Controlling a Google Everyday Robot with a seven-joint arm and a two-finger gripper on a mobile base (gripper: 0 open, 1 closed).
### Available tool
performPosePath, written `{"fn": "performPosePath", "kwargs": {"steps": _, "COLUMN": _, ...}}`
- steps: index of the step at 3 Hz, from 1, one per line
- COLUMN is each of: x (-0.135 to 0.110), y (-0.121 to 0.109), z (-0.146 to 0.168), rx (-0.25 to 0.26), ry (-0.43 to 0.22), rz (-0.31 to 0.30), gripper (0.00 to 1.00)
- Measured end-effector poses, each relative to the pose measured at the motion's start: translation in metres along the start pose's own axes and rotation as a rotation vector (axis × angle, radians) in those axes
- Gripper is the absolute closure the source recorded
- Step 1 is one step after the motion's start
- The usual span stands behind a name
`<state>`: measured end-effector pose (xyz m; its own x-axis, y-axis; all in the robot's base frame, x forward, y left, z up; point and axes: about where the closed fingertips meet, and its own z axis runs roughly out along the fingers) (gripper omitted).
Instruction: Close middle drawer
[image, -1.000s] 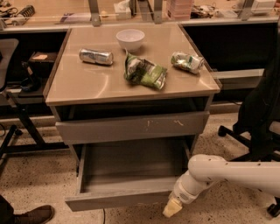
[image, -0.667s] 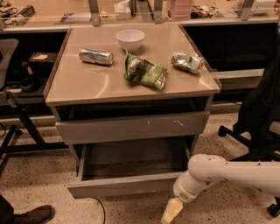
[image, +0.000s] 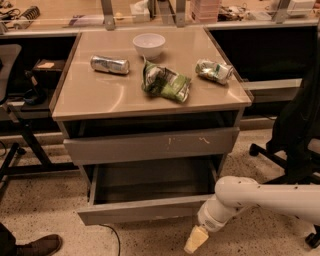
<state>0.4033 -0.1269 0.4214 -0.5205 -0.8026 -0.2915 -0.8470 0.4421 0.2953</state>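
Observation:
The middle drawer (image: 142, 210) is the lower, open one of the cabinet. It has a plain grey front and a grey inside (image: 150, 182), and it stands partly pulled out. Above it is a grey drawer front with pale scratch marks (image: 150, 145). My gripper (image: 196, 240), with a pale yellow tip, hangs from the white arm (image: 260, 197). It is just below and in front of the right end of the middle drawer's front, near the floor, and seems a little apart from it.
On the cabinet top (image: 100, 95) lie a white bowl (image: 149, 45), a silver can (image: 109, 64), a green chip bag (image: 166, 82) and a crushed can (image: 214, 70). A black office chair (image: 295, 135) stands at the right, a shoe (image: 37, 246) at the lower left, and a cable (image: 112, 240) lies on the floor.
The middle drawer has slid partly inwards and shows less of its inside. My gripper has stayed at about the same height, below the drawer front's right end.

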Motion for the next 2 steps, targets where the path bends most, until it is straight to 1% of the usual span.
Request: {"fn": "performPosePath", "kwargs": {"steps": 2, "x": -0.0001, "y": -0.0001, "z": 0.0001, "rx": 0.000, "ry": 0.000, "rz": 0.000, "gripper": 0.66}}
